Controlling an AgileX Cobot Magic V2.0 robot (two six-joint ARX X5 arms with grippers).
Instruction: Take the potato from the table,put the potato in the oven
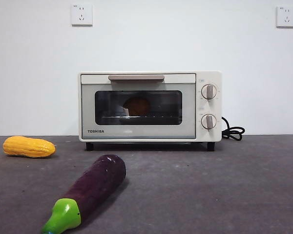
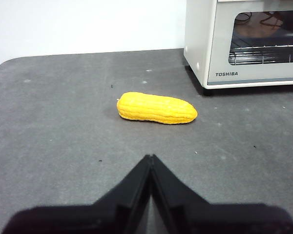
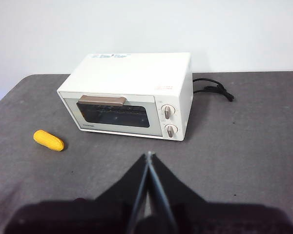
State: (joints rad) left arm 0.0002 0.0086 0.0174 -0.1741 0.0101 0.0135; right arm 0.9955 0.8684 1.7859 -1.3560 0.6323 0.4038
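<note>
Our left gripper (image 2: 150, 158) has its two black jaws pressed together to a point, holding nothing, low over the table (image 2: 53, 146) with the corn cob (image 2: 156, 108) lying just beyond the tip. Our right gripper (image 3: 149, 156) is likewise closed to a thin seam and empty, held high above the table so that we look down on the whole oven (image 3: 132, 73). In the front view neither of our arms shows. There the oven (image 1: 136, 131) stands in the middle of the frame with its door closed, the beige handle (image 1: 136, 77) across the top of the door and two round knobs (image 1: 208, 91) stacked at its right. Through the dark window we see the potato (image 1: 137, 106) as a dim orange-brown round shape resting on the wire rack (image 1: 136, 117) inside. A black cord (image 1: 233, 131) coils on the table at the oven's right. The corn cob (image 1: 29, 146) lies at the left edge of the frame, well apart from the oven. An eggplant (image 1: 90, 190) lies in the lower left, its green stem (image 1: 63, 216) toward the bottom edge. Two wall sockets (image 1: 81, 14) sit in the upper corners of the frame.
</note>
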